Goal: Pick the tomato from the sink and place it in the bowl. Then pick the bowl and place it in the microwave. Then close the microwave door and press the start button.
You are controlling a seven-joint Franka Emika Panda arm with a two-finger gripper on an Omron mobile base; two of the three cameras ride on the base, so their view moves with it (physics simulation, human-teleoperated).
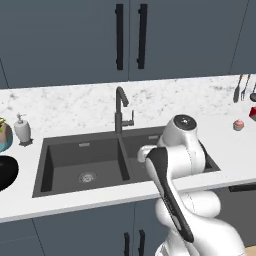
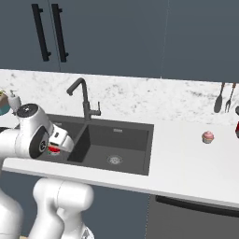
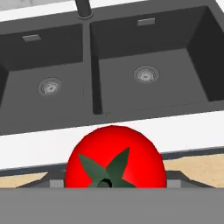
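With the small glossy red tomato (image 3: 114,158) clamped in the pincer (image 2: 54,149), lifted above the near edge of the dark grey double-basin sink (image 3: 131,65), I'd swing it slowly left of the sink toward the shallow glossy black bowl (image 1: 6,172), staying level, and release low over its middle.

The small red tomato (image 3: 114,157) looks smooth and glossy. The dark grey double sink (image 3: 131,65) is matt, with round metal drains (image 3: 145,74). The plain white tabletop (image 2: 186,158) looks polished.
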